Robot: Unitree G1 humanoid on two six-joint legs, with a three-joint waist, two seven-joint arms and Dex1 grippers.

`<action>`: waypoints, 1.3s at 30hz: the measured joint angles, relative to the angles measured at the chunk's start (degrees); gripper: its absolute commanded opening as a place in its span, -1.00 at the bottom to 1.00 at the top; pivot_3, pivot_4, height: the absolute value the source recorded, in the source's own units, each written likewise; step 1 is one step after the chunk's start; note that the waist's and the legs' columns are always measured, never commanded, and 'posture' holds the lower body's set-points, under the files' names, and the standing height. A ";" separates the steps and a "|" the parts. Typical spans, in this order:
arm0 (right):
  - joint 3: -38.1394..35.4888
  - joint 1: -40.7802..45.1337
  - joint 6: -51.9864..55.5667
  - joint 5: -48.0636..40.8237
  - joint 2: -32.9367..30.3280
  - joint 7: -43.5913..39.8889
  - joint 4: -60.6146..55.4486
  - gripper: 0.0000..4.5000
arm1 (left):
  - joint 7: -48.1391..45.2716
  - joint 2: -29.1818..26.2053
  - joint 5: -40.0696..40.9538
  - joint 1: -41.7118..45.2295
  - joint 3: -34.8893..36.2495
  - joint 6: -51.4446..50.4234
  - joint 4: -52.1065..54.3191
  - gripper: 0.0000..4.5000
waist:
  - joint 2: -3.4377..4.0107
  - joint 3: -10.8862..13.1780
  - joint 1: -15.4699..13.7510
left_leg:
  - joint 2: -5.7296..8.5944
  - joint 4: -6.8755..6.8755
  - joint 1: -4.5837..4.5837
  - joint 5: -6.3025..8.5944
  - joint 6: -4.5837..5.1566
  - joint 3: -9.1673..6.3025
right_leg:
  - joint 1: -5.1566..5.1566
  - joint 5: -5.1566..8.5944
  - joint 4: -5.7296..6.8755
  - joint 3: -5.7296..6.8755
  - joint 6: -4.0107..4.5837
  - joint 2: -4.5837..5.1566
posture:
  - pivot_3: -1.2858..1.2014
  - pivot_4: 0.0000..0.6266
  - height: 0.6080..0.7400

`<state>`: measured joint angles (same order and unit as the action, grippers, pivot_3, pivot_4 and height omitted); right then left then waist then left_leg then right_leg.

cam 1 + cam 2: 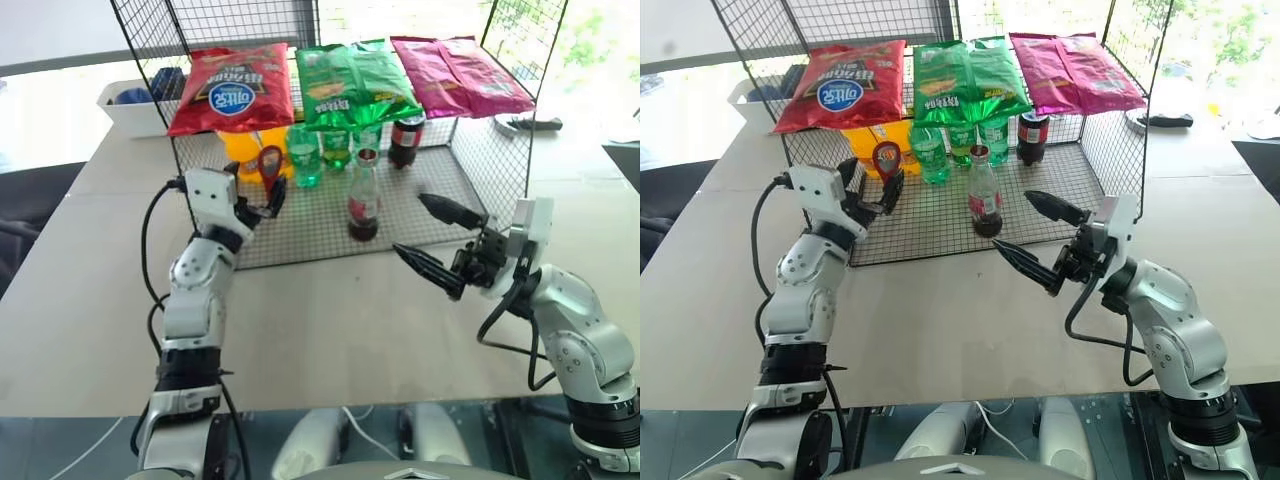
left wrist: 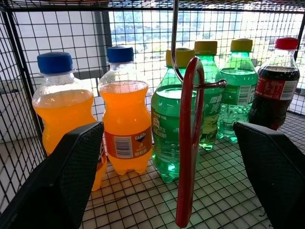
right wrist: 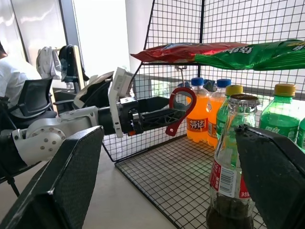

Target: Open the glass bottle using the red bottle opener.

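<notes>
In the left eye view, the glass bottle stands upright on the wire floor of a black wire rack on the bench, near the front edge of the rack, its long axis vertical and its neck pointing up. The bags of snacks lying on top of the rack hide the upper parts of the green bottles behind. The red bottle opener hangs under the rack top, ring end up and handle pointing down. The left tool is raised just at the opener, its fingers spread wide and holding nothing; whether a finger touches the opener is hard to make out. The right tool is wide open and empty, to the right of the glass bottle and apart from it

In the left wrist view, the opener is seen edge-on, hanging from a metal hook between the two black fingers, which stand far from each other. Orange bottles, green bottles and a dark cola bottle stand behind it

In the right wrist view, the glass bottle is near the right finger, its bottom cut off by the picture edge. The left tool reaches to the opener, whose handle slants down. A person sits far behind, partly cut off
</notes>
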<state>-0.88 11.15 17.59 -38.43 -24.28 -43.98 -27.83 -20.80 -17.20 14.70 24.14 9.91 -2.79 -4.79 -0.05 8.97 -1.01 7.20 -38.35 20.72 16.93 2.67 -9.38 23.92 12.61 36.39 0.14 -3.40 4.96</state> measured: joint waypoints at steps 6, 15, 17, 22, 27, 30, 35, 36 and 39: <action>0.19 0.00 0.06 0.01 0.18 0.54 -0.32 1.00 | -0.62 1.58 0.21 2.01 -1.15 2.39 -1.22 -0.23 | -0.02 0.01 0.14 | 0.01 0.00 0.00 0.00 0.00 0.00 | 0.01 0.00 0.01 -0.01 0.00 0.00 | 0.03 -0.52 0.91; 0.25 -0.34 0.05 0.17 -0.15 0.57 -0.42 1.00 | -1.20 1.66 2.97 -0.80 -0.66 1.41 5.82 -0.98 | -0.02 0.01 0.17 | 0.01 -0.01 0.00 0.00 0.00 0.01 | 0.03 0.00 0.04 -0.03 0.00 -0.01 | 0.03 -0.52 0.91; 0.29 -0.33 0.05 0.20 -0.15 0.60 -0.42 1.00 | -0.58 1.85 4.13 -1.89 -0.14 -0.20 7.78 -0.98 | -0.02 0.01 0.17 | 0.01 -0.02 0.00 0.00 0.00 0.03 | 0.02 0.00 0.05 -0.04 0.00 0.00 | 0.03 -0.52 0.91; 0.44 -0.31 0.05 0.25 -0.31 0.55 -0.42 1.00 | 0.73 3.36 8.16 -3.81 0.91 -4.62 11.69 -0.98 | -0.02 0.01 0.16 | 0.01 -0.03 -0.01 0.00 0.00 0.02 | 0.02 0.00 0.07 -0.04 0.00 0.00 | 0.03 -0.52 0.91; 0.50 -0.01 0.06 0.58 -0.63 0.40 -0.39 1.00 | 1.30 6.23 15.68 -5.07 2.47 -9.18 14.75 -0.98 | -0.03 0.00 0.10 | 0.01 -0.05 -0.01 0.00 0.00 0.01 | 0.01 0.00 0.07 -0.03 0.00 0.00 | 0.03 -0.52 0.91; 0.50 0.00 0.05 0.92 -0.75 0.10 -0.28 1.00 | 2.55 9.10 24.24 -5.14 5.34 -12.78 15.98 -0.98 | -0.04 0.00 0.13 | 0.01 -0.07 0.00 0.00 0.00 0.02 | 0.01 0.00 0.07 -0.04 0.00 0.00 | 0.03 -0.52 0.91; 0.51 0.00 -0.09 1.88 -0.72 -0.19 0.37 1.00 | 4.25 10.32 35.52 -5.09 9.44 -16.79 17.77 -0.98 | -0.05 0.01 0.15 | 0.00 -0.08 -0.01 0.00 0.00 0.03 | 0.02 0.00 0.11 -0.06 0.00 -0.01 | 0.03 -0.52 0.91; 0.52 0.00 -0.11 2.00 -0.69 -0.26 0.54 1.00 | 4.30 10.32 36.84 -5.11 9.77 -17.35 17.78 -0.98 | -0.05 0.01 0.15 | 0.00 -0.09 -0.02 0.00 0.00 0.05 | 0.01 0.00 0.12 -0.06 0.00 -0.01 | 0.03 -0.52 0.91; 0.55 0.00 -0.15 2.41 -0.63 -0.33 0.77 1.00 | 4.44 10.28 40.99 -5.54 10.28 -19.70 17.79 -0.98 | -0.07 0.00 0.10 | 0.01 -0.10 -0.01 0.00 0.00 0.05 | 0.01 0.00 0.12 -0.06 0.00 -0.01 | 0.03 -0.52 0.91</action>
<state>-0.32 11.14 17.44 -36.02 -24.91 -44.31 -27.06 -16.36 -6.92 55.69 18.60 20.19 -22.48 13.00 -0.12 8.97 -0.91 7.21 -38.45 20.70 16.93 2.67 -9.33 23.93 12.61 36.50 0.08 -3.40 4.95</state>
